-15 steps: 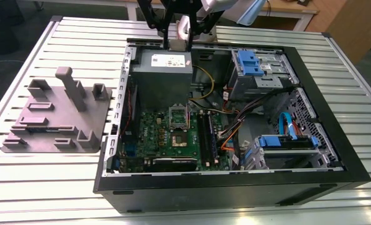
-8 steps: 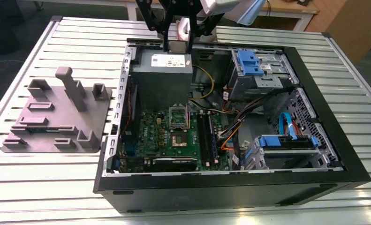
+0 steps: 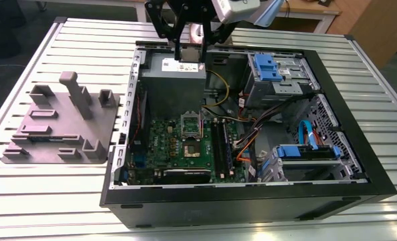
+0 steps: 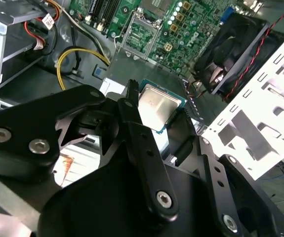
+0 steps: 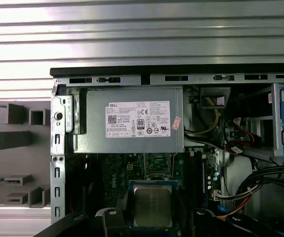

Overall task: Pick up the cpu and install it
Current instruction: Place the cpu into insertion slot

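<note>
The jaws are clamped on the cpu (image 4: 156, 106), one black finger against each of two opposite edges, and the silvery-grey top is in plain sight in both wrist views (image 5: 152, 205). The chip is held flat and off everything below it, above the open computer case (image 3: 252, 201).

In the exterior view the jaws hang over the grey power supply box (image 3: 172, 83) at the far end of the case. The first wrist view shows that box (image 5: 132, 121) with its white label, and the green motherboard (image 5: 117, 170) just beyond its edge, behind the chip.

On the motherboard (image 3: 184, 145) the socket (image 3: 192, 148) lies bare, well apart from the cpu. A metal frame (image 3: 191, 123) stands just beside it on the power supply side. The second wrist view shows this frame (image 4: 139, 37) beyond the chip, with a black fan (image 4: 235, 49) off to one side and a yellow cable (image 4: 70, 61) to the other.

The grey fixture tray (image 3: 57, 130) with upright posts sits on the slatted metal surface (image 3: 51, 201), beside the case at the exterior view's left. Blue drive brackets (image 3: 268, 68) sit in the case toward the exterior view's right.
</note>
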You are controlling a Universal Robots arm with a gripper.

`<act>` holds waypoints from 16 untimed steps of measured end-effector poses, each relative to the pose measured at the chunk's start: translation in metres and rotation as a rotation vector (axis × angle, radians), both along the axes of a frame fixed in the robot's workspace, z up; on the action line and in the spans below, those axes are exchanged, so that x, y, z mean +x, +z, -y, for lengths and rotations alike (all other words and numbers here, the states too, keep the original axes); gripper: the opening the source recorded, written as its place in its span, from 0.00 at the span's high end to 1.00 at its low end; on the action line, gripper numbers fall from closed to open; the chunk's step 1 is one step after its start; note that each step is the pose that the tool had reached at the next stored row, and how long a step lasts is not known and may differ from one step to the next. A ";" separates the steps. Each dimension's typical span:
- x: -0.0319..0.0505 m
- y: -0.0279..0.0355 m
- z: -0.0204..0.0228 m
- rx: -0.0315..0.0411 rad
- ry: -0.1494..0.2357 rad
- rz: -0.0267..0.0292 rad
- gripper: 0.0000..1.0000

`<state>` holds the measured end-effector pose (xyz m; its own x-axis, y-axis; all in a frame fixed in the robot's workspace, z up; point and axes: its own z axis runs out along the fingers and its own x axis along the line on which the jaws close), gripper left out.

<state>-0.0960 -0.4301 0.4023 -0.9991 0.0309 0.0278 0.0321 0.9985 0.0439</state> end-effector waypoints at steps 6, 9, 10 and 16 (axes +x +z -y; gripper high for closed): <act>0.0000 -0.0028 0.0059 0.0003 0.000 0.0002 0.53; 0.0000 -0.0027 0.0059 -0.0001 0.000 0.0000 0.53; 0.0000 -0.0027 0.0060 -0.0001 0.000 0.0000 0.53; 0.0000 -0.0028 0.0060 0.0000 0.000 0.0000 0.53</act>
<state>-0.0960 -0.4361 0.3996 -0.9991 0.0310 0.0278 0.0322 0.9985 0.0438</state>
